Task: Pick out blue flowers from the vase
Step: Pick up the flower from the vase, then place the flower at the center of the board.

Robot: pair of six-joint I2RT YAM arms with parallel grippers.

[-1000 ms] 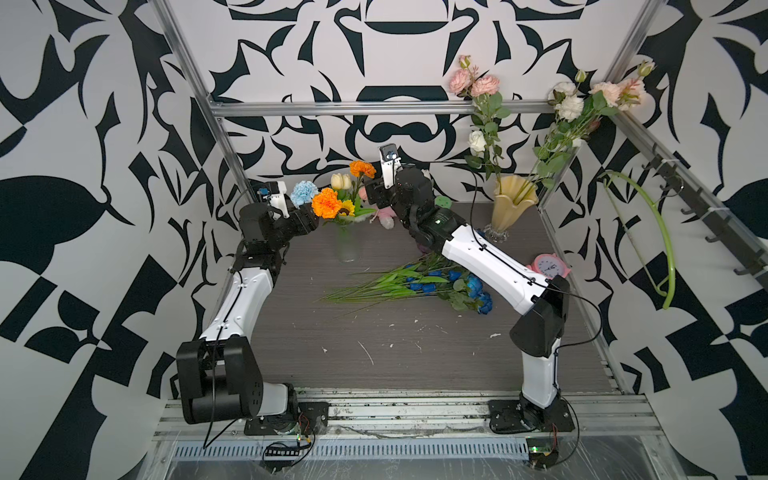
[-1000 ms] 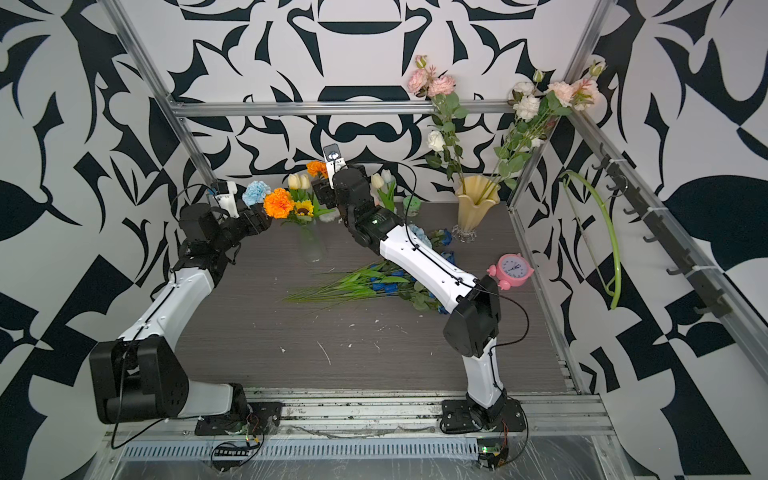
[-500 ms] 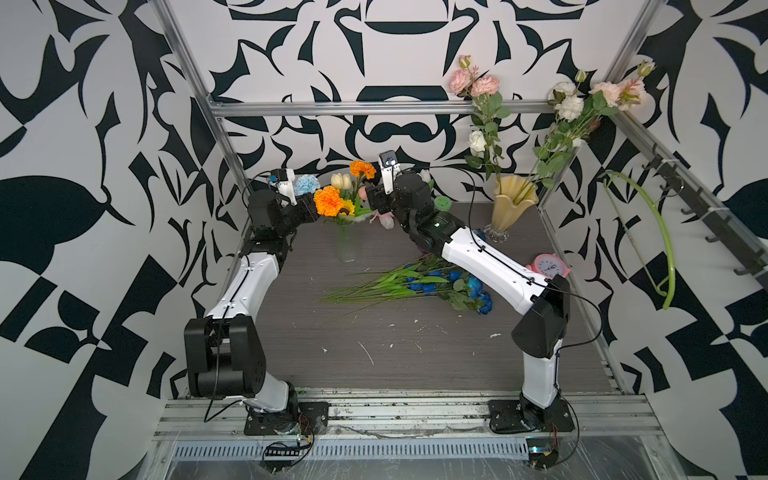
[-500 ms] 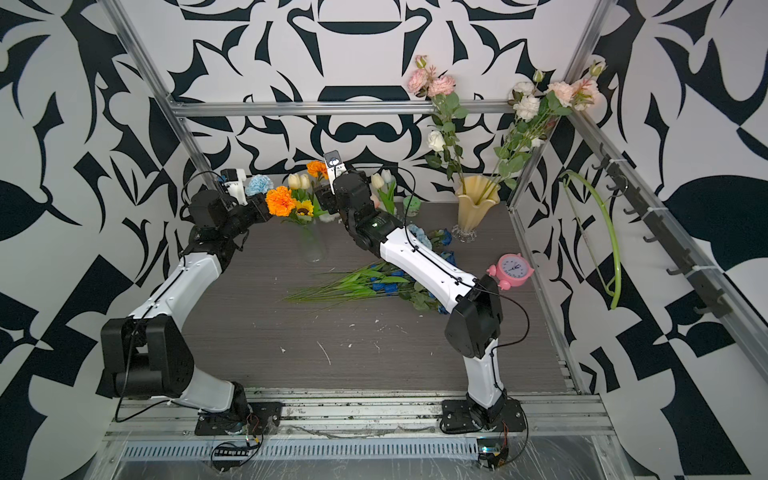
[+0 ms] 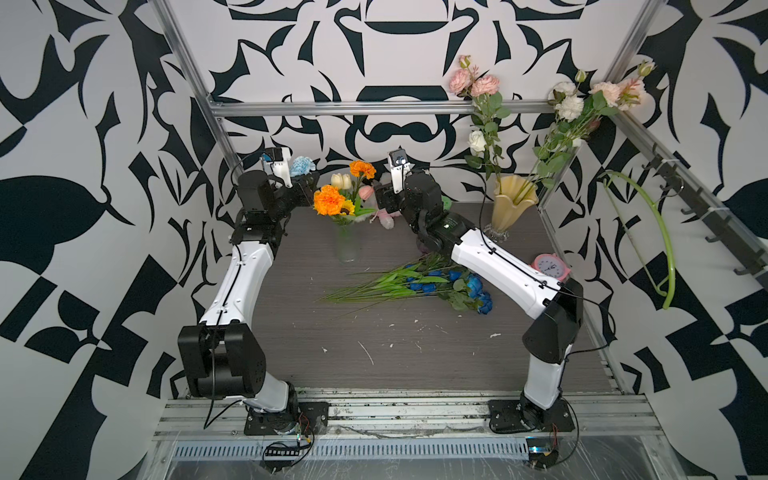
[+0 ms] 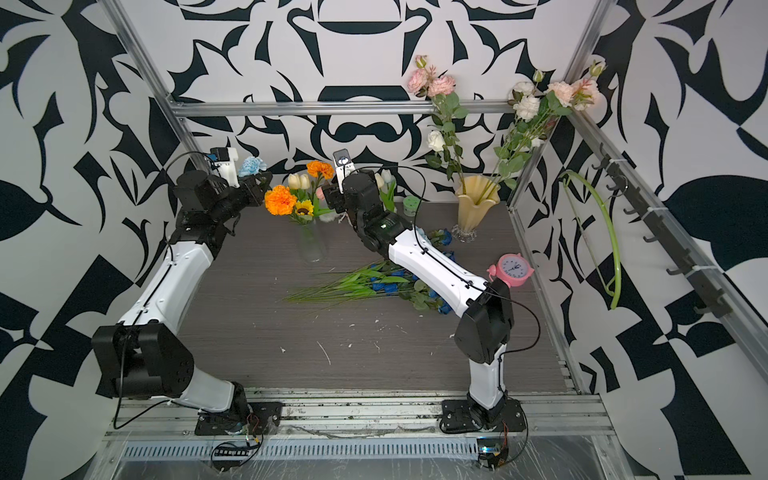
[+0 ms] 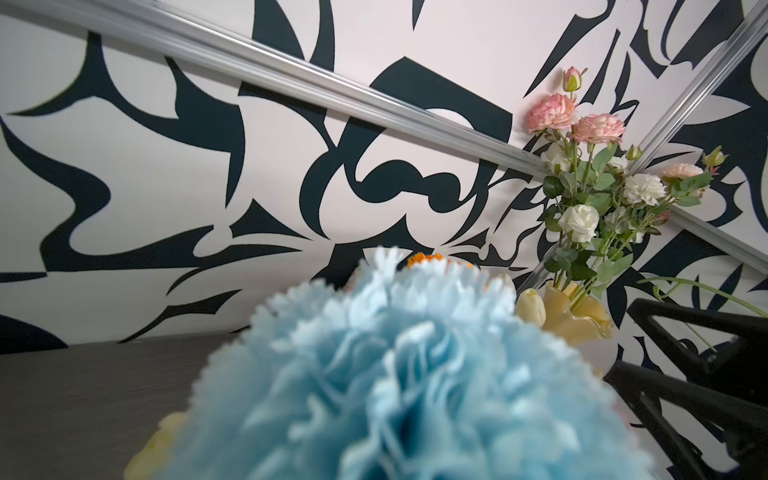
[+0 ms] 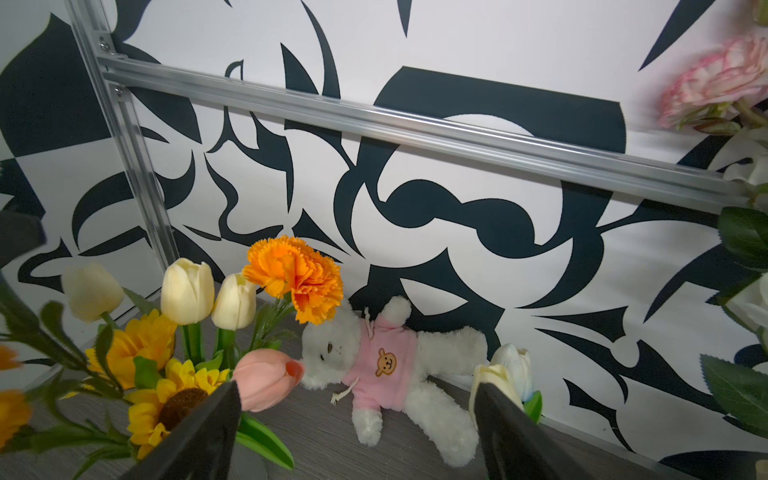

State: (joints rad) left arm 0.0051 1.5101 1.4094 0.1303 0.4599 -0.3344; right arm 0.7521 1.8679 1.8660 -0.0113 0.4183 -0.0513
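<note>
A clear glass vase (image 5: 347, 245) at the back of the table holds orange marigolds (image 5: 328, 199), cream tulips and a sunflower. Out to its left rises a pale-blue carnation (image 5: 302, 165), and my left gripper (image 5: 305, 189) is shut on the stem just under that bloom. In the left wrist view the carnation (image 7: 395, 374) hides the jaws. My right gripper (image 5: 380, 195) hangs open beside the bouquet, with nothing between its fingers (image 8: 216, 419). More blue flowers (image 5: 432, 282), roses and tulips on long green stems, lie in a pile on the table.
A yellow vase (image 5: 513, 203) with pink and white blooms stands at the back right. A pink alarm clock (image 5: 550, 266) sits by the right arm. A white teddy (image 8: 386, 365) lies against the back wall, with a small green pot (image 6: 411, 205) nearby. A green hoop (image 5: 656, 232) hangs on the right wall.
My left gripper has risen towards the bouquet and closed under the pale-blue carnation, whose bloom has risen with it. The right arm has barely shifted.
</note>
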